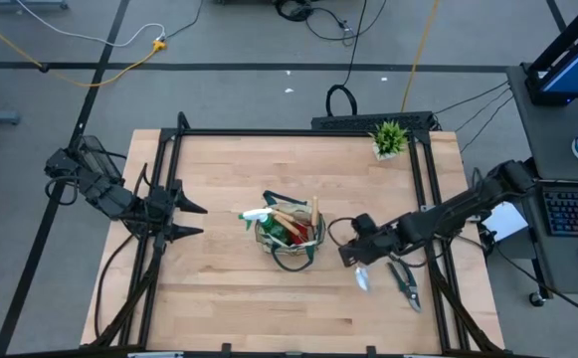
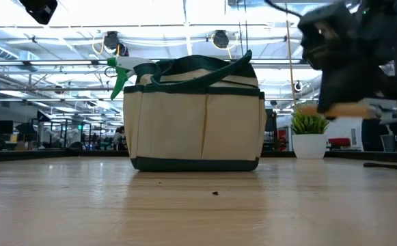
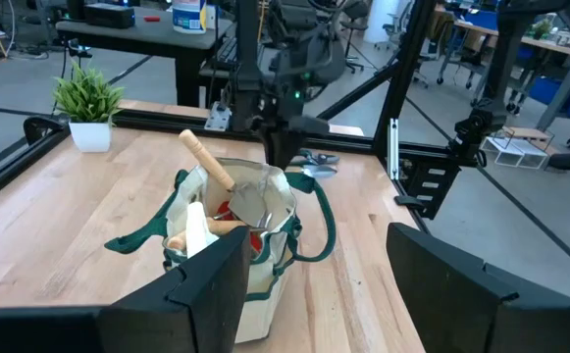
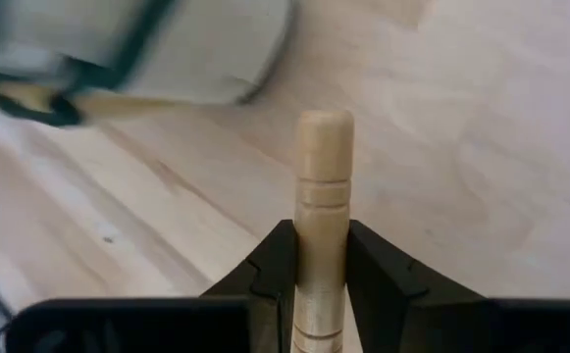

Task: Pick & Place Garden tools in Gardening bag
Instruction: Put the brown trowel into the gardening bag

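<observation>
The tan gardening bag (image 1: pixel 289 237) with dark green trim stands at the table's middle. It holds the green spray bottle (image 1: pixel 257 215), a red glove and wooden-handled tools. It also shows in the low view (image 2: pixel 195 116) and the left wrist view (image 3: pixel 231 230). My right gripper (image 1: pixel 354 249) is just right of the bag, shut on a wooden-handled trowel (image 4: pixel 322 196). The trowel's pale metal blade (image 1: pixel 361 279) shows on the gripper's near side. The green-handled pruning shears (image 1: pixel 405 284) lie flat on the table to the right of it. My left gripper (image 1: pixel 197 219) waits open at the table's left. My right gripper pinches the trowel's wooden handle (image 4: pixel 321 257) between its two fingers, one on each side. The handle lies about level across the fingers, and its rounded free end (image 4: pixel 324 127) sticks out toward the bag. In the low view the handle (image 2: pixel 341 109) hangs clear above the table.
A small spiky potted plant (image 1: pixel 389 139) stands at the far right of the table. Dark frame rails run along the table's left, right and far sides. Bare wood lies left of the bag and along the near edge.
</observation>
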{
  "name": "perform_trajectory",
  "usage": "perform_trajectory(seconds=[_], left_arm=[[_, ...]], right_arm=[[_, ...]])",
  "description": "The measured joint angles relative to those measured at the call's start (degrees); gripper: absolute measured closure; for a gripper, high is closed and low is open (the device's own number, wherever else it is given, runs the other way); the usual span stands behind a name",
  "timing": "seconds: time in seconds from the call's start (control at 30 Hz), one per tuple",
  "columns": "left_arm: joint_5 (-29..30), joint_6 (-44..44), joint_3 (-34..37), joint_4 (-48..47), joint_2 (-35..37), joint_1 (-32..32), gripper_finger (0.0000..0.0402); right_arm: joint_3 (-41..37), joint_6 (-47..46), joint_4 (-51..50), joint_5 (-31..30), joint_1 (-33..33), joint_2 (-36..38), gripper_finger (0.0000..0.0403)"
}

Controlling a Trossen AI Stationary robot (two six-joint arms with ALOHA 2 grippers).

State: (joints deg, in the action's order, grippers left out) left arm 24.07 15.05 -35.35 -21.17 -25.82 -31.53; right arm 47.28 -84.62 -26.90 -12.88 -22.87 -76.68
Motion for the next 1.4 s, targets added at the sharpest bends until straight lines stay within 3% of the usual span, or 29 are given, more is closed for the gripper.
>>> perform_trajectory(seconds=[0.37,0.67,1.4], left_arm=[[0.03,1.5,0.0,0.38,0.02,0.0,0.0158],[0.03,2.1,0.0,0.38,-0.01,-0.02,0.0158],[0.01,1.81,0.0,0.29,-0.04,0.0,0.0158]], right_arm=[[0.03,14.97,6.24,-2.1,3.38,8.19,0.0342],[0.05,28.05,10.59,1.58,6.4,14.16,0.0342],[0.07,55.03,38.74,22.81,7.15,17.4,0.0342]])
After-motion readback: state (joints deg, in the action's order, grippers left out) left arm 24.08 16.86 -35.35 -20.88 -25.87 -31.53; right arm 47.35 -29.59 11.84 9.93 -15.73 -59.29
